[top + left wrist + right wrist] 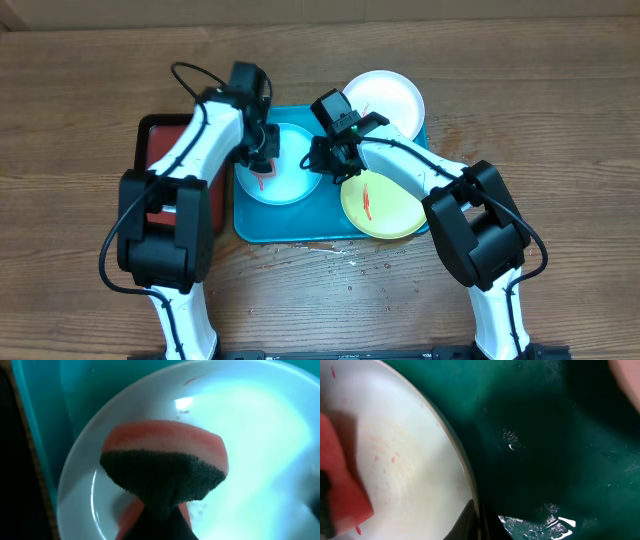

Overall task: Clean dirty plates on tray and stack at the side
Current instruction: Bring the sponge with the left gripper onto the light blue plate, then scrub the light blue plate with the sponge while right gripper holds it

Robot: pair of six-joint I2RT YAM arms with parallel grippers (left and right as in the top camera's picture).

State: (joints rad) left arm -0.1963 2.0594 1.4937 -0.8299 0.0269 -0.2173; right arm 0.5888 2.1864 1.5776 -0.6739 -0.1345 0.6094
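The pale blue plate point(290, 180) lies at the left of the turquoise tray point(290, 230), with red smears near its left side. My left gripper point(262, 160) is shut on a red-and-black sponge point(165, 460) and presses it onto this plate point(260, 435). My right gripper point(325, 160) is shut on the plate's right rim point(470, 485); one finger point(475, 520) lies inside the rim. The sponge also shows in the right wrist view point(340, 490). The white plate point(385, 98) sits at the tray's back right. The pale yellow plate point(385, 205), with a red smear, sits at the front right.
A dark red black-rimmed tray point(160, 135) lies to the left of the turquoise tray, under my left arm. Wet specks point(340, 250) dot the wooden table just in front of the turquoise tray. The tray floor point(545, 435) looks wet.
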